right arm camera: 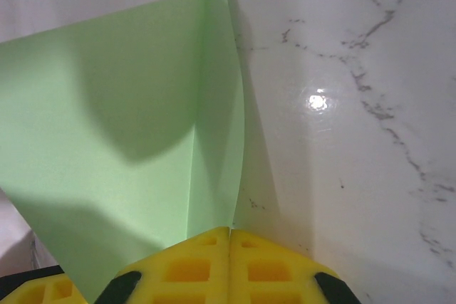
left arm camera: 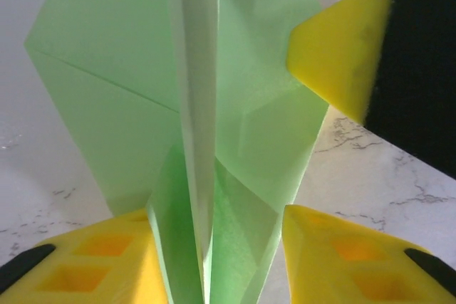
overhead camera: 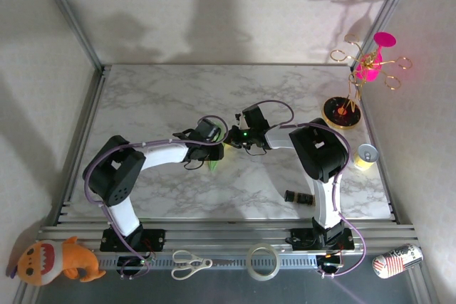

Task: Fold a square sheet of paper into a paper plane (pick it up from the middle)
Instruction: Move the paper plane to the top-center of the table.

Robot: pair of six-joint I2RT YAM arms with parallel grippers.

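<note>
Marble table point(overhead camera: 142, 97), scissors point(overhead camera: 191, 263) on near rail: right gripper point(right arm camera: 229, 247) clenched on paper plane point(left arm camera: 114, 69), left gripper point(left arm camera: 221, 226) parted astride it.

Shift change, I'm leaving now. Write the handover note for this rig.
Right pincer: shut on the paper, at its edge.
Left pincer: open, jaws either side of the raised centre fold.
Paper: at the middle of the table, between the two pincers.
Done: several creases and a centre ridge.
Left: finish the plane, then release.
</note>
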